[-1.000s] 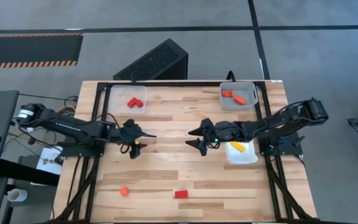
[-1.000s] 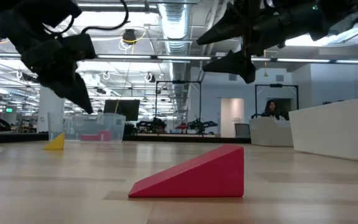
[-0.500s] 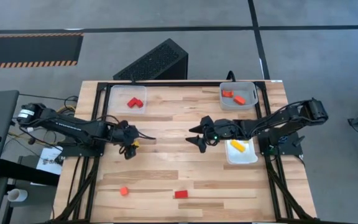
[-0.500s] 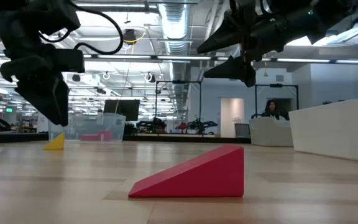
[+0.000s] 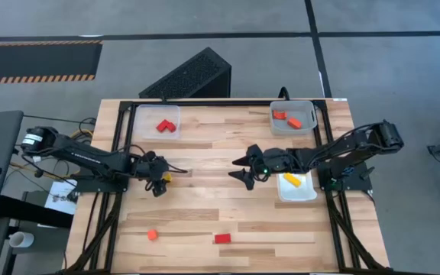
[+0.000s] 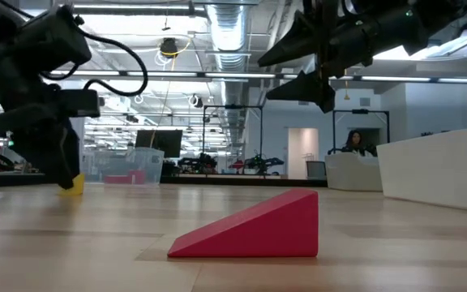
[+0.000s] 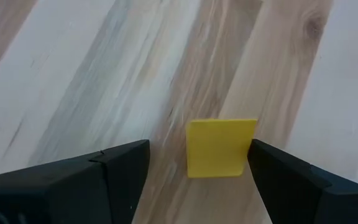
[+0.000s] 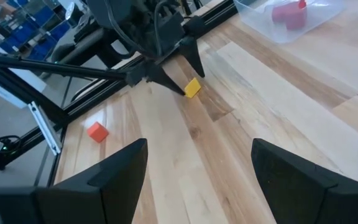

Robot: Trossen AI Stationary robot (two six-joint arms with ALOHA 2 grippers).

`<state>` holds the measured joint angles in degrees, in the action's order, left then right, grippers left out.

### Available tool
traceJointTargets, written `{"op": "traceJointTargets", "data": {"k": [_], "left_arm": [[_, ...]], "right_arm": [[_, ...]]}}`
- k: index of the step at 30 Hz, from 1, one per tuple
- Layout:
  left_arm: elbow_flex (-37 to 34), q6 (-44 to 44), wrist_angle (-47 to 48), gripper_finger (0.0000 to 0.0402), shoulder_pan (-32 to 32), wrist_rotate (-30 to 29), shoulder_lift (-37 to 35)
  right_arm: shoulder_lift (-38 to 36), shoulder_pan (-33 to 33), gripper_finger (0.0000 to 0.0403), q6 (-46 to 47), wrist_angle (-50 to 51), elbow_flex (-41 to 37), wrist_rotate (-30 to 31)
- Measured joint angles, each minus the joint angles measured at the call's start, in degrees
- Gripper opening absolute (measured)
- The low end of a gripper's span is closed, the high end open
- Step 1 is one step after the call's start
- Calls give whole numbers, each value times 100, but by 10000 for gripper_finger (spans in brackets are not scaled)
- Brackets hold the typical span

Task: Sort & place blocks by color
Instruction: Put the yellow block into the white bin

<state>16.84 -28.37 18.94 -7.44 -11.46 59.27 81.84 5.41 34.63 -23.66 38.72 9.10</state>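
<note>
Left tool (image 7: 197,165) straddles yellow block (image 7: 220,147), fingers apart (right tool (image 5: 241,169) spread, mid-table).

Even, bright overhead light fills the high view, with only soft, short shadows under the arms. In the low view, ceiling lights (image 6: 217,16) across the upper frame glare white, leaving the arms as dark silhouettes; the red wedge (image 6: 254,227) is sharp, the room behind slightly soft. The left wrist view shows smeared wood grain on the surface (image 7: 73,81).

Left gripper (image 7: 197,163) lowered around yellow block (image 7: 220,147).
</note>
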Motion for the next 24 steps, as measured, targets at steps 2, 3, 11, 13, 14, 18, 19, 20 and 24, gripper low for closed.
{"op": "traceJointTargets", "data": {"k": [2, 3, 11, 13, 14, 18, 19, 20, 24], "left_arm": [[-100, 18, -115, 254, 0, -33, 0], [-131, 18, -194, 254, 0, -49, -2], [-374, 1, -531, 217, -9, -323, -15], [-376, -2, -542, 181, -7, -363, -13], [-378, 14, -570, 157, -7, -381, -11], [-387, 101, -868, 90, -1, -400, 11], [-396, 168, -952, 91, -2, -385, 8], [-402, 280, -1124, 91, -2, -376, 9], [-332, 859, -2072, 91, -9, -459, 2]], "right_arm": [[0, -33, 308, 0, 0, 0, 0], [0, -43, 308, 0, -2, 0, 0], [0, -81, 308, 125, 2, 0, 5], [0, -79, 308, 271, 11, 0, 2], [0, -79, 308, 274, 11, 0, 2], [0, -96, 308, 271, 11, 0, 2], [0, -108, 308, 258, 7, 0, 2], [0, -124, 308, 253, 7, 0, 13], [0, -210, 308, 286, -3, 0, 519]]}}
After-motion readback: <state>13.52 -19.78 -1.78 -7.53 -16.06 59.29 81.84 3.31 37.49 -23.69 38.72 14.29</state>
